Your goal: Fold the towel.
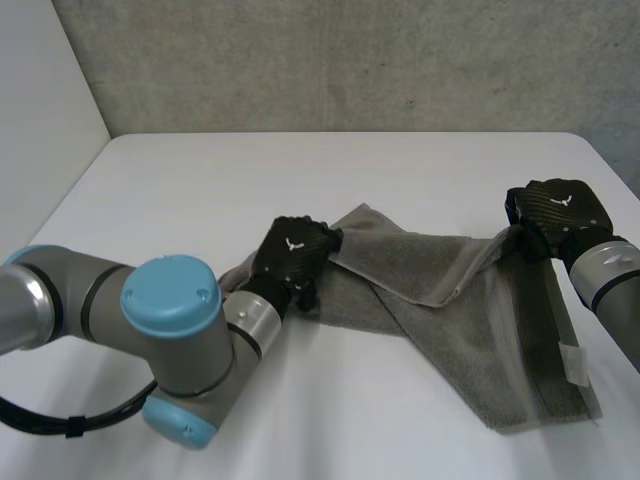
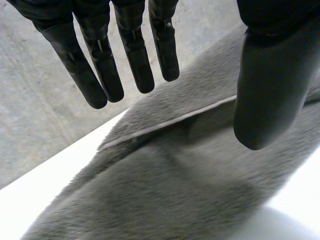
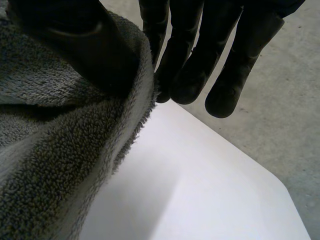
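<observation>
A grey towel [image 1: 450, 320] lies crumpled across the white table [image 1: 300, 170], with one flap folded over its middle. My left hand [image 1: 293, 252] hovers over the towel's left end. In the left wrist view its fingers [image 2: 100, 60] are straight and spread, the thumb stands apart, and the towel [image 2: 190, 185] with a pale hem lies below, untouched. My right hand [image 1: 555, 212] is at the towel's far right corner and lifts it slightly. In the right wrist view this hand [image 3: 200, 50] pinches the towel's edge [image 3: 60, 165] between thumb and fingers.
A small white label [image 1: 573, 362] sits on the towel's right edge near the front. Bare table lies behind the towel up to the grey concrete wall [image 1: 350, 60]. The table's far right corner [image 1: 590, 140] is close behind my right hand.
</observation>
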Action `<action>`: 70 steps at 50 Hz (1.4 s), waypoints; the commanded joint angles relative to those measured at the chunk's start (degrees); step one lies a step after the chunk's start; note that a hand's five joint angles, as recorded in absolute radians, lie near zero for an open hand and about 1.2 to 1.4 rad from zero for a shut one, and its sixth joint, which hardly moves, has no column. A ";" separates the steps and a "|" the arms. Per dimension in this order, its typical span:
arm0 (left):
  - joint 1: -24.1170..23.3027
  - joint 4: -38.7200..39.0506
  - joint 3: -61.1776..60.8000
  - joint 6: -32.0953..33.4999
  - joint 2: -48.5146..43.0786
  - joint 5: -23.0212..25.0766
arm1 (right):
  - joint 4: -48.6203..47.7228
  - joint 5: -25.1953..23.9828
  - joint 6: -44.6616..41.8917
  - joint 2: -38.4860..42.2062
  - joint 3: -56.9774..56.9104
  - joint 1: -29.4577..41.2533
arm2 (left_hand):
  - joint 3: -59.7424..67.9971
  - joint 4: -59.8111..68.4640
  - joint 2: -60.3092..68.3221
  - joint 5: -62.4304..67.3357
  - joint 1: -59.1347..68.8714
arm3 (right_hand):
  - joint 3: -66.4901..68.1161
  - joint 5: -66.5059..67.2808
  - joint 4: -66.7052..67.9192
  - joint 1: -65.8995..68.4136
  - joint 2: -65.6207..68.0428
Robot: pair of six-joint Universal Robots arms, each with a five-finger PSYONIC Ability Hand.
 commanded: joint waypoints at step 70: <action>18.09 -1.43 26.40 7.16 8.31 0.99 | -15.40 -9.62 9.83 8.64 -40.30 10.22 | 42.00 41.19 41.69 32.63 41.32 | 2.94 3.02 2.77 2.98 3.66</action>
